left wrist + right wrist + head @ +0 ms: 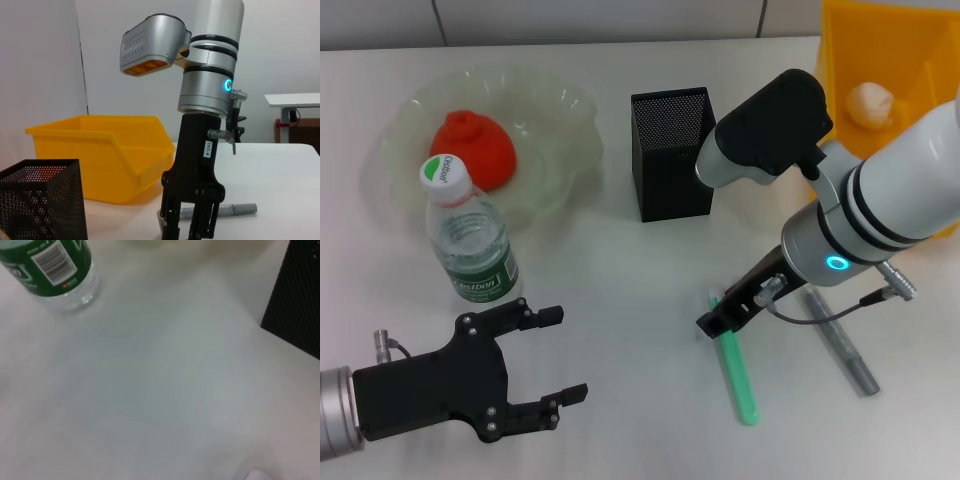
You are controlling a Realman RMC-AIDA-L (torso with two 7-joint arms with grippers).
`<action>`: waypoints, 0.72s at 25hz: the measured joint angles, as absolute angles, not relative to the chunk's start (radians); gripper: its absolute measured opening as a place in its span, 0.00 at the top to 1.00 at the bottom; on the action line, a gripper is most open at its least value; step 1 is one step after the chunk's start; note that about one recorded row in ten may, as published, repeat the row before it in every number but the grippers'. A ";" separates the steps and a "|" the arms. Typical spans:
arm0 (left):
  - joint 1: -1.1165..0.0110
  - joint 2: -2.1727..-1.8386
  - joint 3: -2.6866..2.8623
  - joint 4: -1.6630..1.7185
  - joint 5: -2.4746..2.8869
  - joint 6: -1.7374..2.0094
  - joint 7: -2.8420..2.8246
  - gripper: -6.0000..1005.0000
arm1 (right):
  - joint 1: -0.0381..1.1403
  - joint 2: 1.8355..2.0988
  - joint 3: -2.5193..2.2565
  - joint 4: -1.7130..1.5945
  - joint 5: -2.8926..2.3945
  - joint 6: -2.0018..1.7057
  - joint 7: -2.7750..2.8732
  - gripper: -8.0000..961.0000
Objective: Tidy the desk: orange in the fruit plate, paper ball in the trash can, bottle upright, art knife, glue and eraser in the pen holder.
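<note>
Taking the black mesh pen holder (672,152) as our landmark on the white tabletop (620,300), we start at our left. The clear fruit plate (550,150) sits to the left of the pen holder, and the orange (472,148) lies inside it. In front of the plate, nearer us, the bottle (470,240) stands upright, its white cap up and its long axis vertical. Nearer still, our left gripper (550,355) hovers low over the tabletop with its two fingers spread apart and nothing between them, pointing toward our right.

To the right of the pen holder and nearer us, our right gripper (725,315) points down at the tabletop, right at the far end of a green stick-like thing (738,370). This thing lies flat, its long axis running from that end toward us and slightly rightward. In the left wrist view the gripper's fingers (200,222) hang close together near the tabletop, but we cannot tell whether they clasp anything. Just right of the green thing lies a grey pen-shaped thing (842,345), roughly parallel to it.

Behind and to the right of the pen holder stands the yellow bin (890,50), with the paper ball (871,103) inside it.
</note>
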State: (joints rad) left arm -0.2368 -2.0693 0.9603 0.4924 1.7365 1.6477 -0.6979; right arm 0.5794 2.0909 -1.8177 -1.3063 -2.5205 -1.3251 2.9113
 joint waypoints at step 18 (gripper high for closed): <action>-0.235 -2.069 0.960 0.492 1.738 1.647 -0.695 0.20 | 0.633 2.092 -1.851 -1.238 -2.487 -1.310 2.908 0.78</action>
State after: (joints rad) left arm -0.2348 -2.0694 0.9602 0.4924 1.7376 1.6474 -0.6951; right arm 0.6329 2.0922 -1.8507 -1.2383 -2.4868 -1.3099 2.9081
